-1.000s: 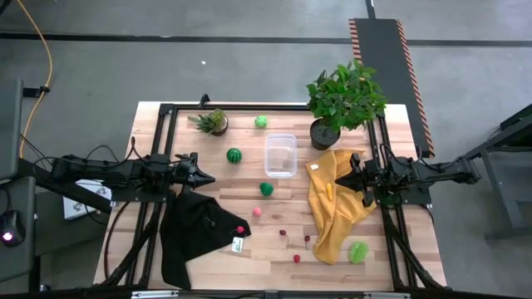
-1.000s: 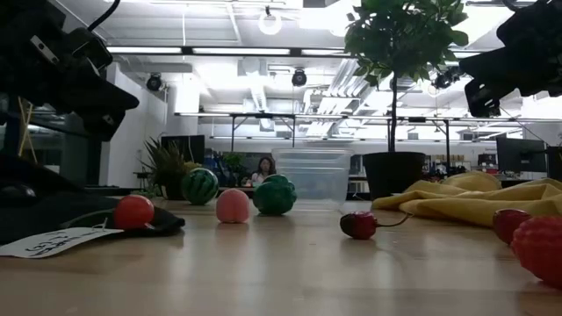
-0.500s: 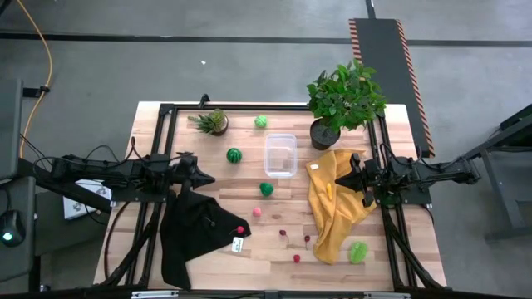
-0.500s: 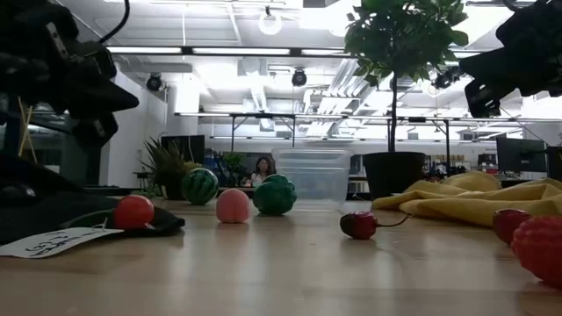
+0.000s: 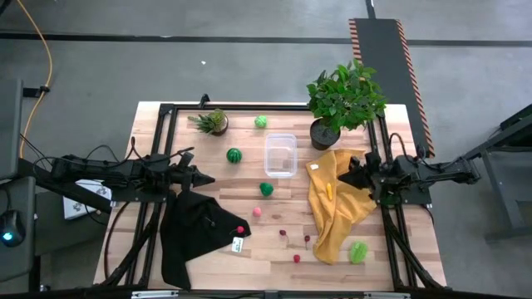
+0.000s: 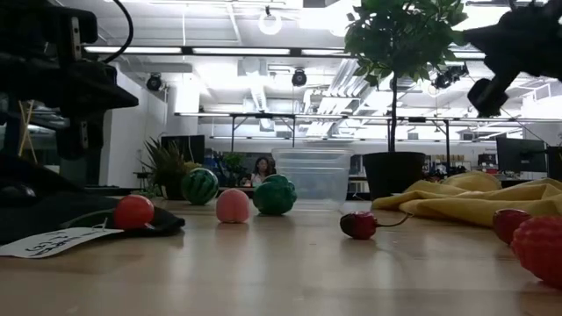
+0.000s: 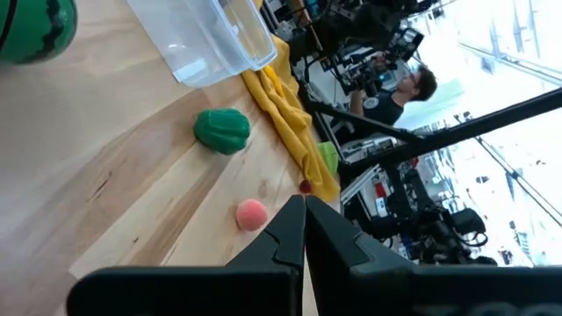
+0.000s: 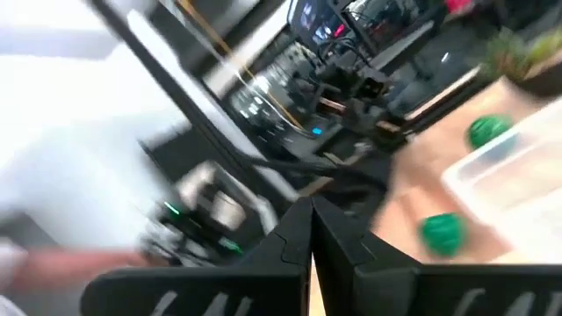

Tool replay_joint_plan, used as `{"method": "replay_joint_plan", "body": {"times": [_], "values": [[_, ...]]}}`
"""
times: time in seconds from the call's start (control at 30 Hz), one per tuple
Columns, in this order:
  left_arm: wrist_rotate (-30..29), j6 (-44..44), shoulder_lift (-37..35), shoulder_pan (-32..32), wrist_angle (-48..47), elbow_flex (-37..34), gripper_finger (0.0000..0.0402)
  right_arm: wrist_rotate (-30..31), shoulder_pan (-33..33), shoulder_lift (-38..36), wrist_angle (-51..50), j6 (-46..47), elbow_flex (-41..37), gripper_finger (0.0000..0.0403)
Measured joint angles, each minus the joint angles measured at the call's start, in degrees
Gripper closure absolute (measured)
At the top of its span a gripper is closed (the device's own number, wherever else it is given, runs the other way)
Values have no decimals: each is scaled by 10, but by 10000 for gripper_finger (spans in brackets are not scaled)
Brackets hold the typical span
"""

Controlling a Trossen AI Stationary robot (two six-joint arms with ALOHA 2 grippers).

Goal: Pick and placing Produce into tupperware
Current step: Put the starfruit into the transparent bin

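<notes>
The clear tupperware [image 5: 280,154] stands at the table's far middle. Produce lies loose around it: a striped melon [image 5: 234,155], a green ball [image 5: 261,122], a dark-green piece [image 5: 266,189], a pink ball [image 5: 257,212], a red ball [image 5: 241,229] on the black cloth, a yellow piece [image 5: 329,192] on the yellow cloth, a light-green leafy piece [image 5: 358,252] and tiny red ones [image 5: 297,258]. My left gripper [image 5: 209,178] hovers shut at the table's left, above the black cloth's far edge. My right gripper [image 5: 341,176] hovers shut at the right, over the yellow cloth. Neither touches anything.
A black cloth [image 5: 195,232] with a white tag lies near left, and a yellow cloth [image 5: 337,212] near right. A small potted plant [image 5: 213,122] and a big one [image 5: 342,101] stand at the far edge. Black frame rails [image 5: 249,106] border the table. A person [image 7: 399,88] is beyond the table.
Both grippers have rolled about their own pointing lines while staying in place, both still shut. My right gripper has also tipped its tips slightly upward. Nothing on the table has moved.
</notes>
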Motion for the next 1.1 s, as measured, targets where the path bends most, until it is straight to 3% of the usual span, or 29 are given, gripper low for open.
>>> {"method": "replay_joint_plan", "body": {"times": [0.3,0.5,0.73,0.8,0.93,1.1], "values": [[0,-1,0,0,0,0,401,101,0,0,20,177,0,403],[-7,0,0,0,0,0,401,233,0,0,54,233,0,403],[-14,2,0,0,0,0,401,273,0,0,324,58,4,403],[-24,2,0,0,0,0,401,273,0,0,342,-3,28,403],[-26,2,0,0,0,0,401,283,0,19,207,-51,116,403],[-26,2,0,0,0,0,401,298,0,102,-11,-54,246,403]]}}
